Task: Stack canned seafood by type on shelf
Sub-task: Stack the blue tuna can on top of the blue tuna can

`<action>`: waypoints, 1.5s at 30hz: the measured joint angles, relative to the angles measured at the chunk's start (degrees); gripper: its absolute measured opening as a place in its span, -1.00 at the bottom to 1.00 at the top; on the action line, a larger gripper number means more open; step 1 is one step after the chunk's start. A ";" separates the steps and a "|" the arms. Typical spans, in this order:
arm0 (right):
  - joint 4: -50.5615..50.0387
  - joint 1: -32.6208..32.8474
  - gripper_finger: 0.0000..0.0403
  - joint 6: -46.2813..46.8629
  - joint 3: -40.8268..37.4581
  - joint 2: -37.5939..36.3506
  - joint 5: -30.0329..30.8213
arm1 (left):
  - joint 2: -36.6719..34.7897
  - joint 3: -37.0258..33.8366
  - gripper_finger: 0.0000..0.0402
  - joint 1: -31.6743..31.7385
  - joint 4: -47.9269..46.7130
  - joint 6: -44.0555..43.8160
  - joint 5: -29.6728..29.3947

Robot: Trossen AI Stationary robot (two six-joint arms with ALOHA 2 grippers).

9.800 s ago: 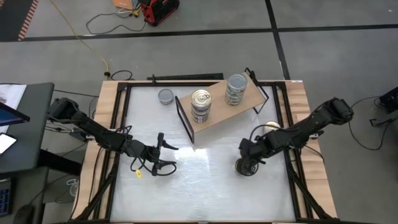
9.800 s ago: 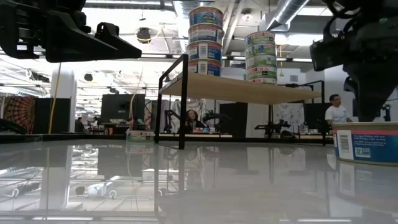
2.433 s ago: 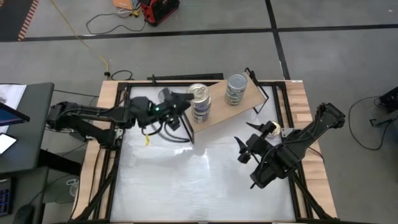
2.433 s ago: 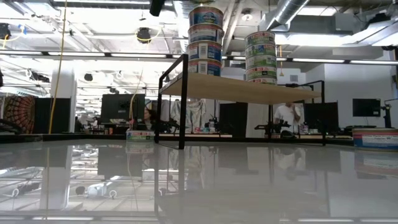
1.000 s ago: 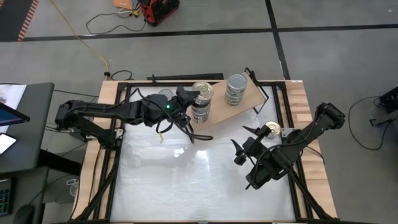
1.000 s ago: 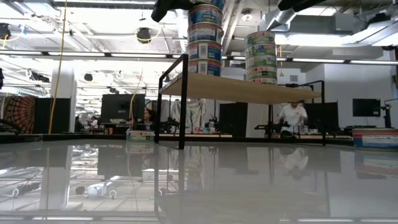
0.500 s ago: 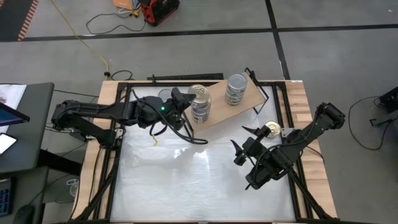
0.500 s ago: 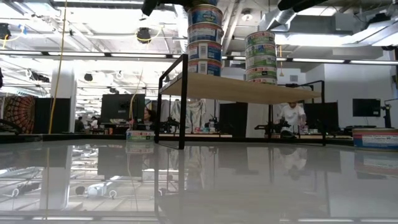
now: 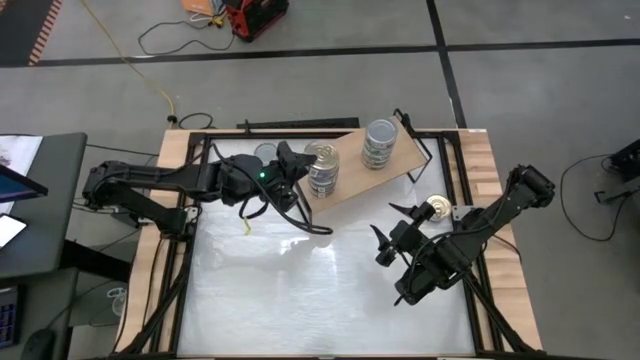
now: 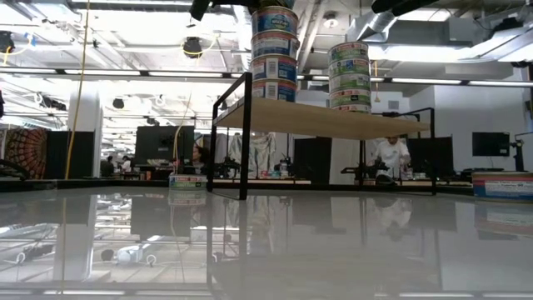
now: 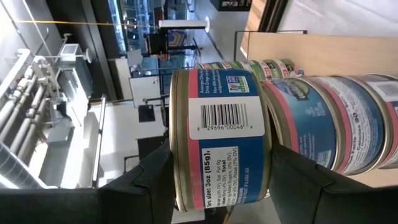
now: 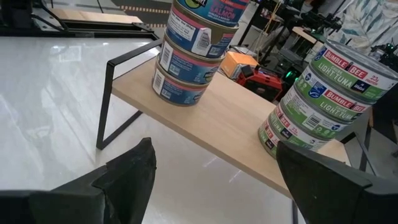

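Note:
The shelf (image 9: 350, 182) stands at the far middle of the table and carries two stacks of canned seafood. One is a stack of blue-and-pink tins (image 10: 275, 67), the other of green tins (image 10: 349, 75). My left gripper (image 9: 303, 160) reaches in level from the table's left. It is shut on a blue tin (image 11: 221, 124) at the top of the blue stack, against the topmost tin (image 11: 305, 118). Whether that tin rests on the stack, I cannot tell. My right gripper (image 9: 380, 245) hangs open above the table's right half, with nothing between its fingers. My left gripper pinches the blue tin between its two fingers. One finger (image 11: 152, 183) lies on the lid and the other (image 11: 298, 180) is under the bottom face, at the rim nearest the gripper (image 11: 217, 202). The fingers come level from the table's left. The tin stands upright, clear of the table.
A loose grey-topped tin (image 9: 264, 152) sits on the table left of the shelf's black frame (image 9: 297, 200). Another tin, with a gold lid (image 9: 435, 207), sits by the right arm. The near half of the white tabletop (image 9: 300, 290) lies bare. People show in the room beyond.
My left gripper has rolled and tipped a little with the blue tin at the top of the stack. The tin's lid now sits slightly more toward the table's left and near side. Over the last half second it has kept still.

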 joint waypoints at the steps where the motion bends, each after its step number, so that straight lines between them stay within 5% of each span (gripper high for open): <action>1: 0.02 0.00 0.79 0.00 0.00 0.00 0.00 | 0.00 0.02 -0.02 0.17 -0.13 -0.02 0.10; 16: 0.29 0.00 0.79 -0.02 0.00 0.00 0.00 | 0.09 0.02 0.22 0.38 -0.90 -5.09 -1.35; 25: 0.28 0.00 0.79 -0.17 0.00 0.00 0.33 | 0.07 0.05 0.23 0.42 -0.86 -2.04 4.85; 45: 0.84 -0.13 0.79 0.04 0.00 0.00 0.46 | 0.07 0.07 0.23 0.62 -0.33 -0.37 7.73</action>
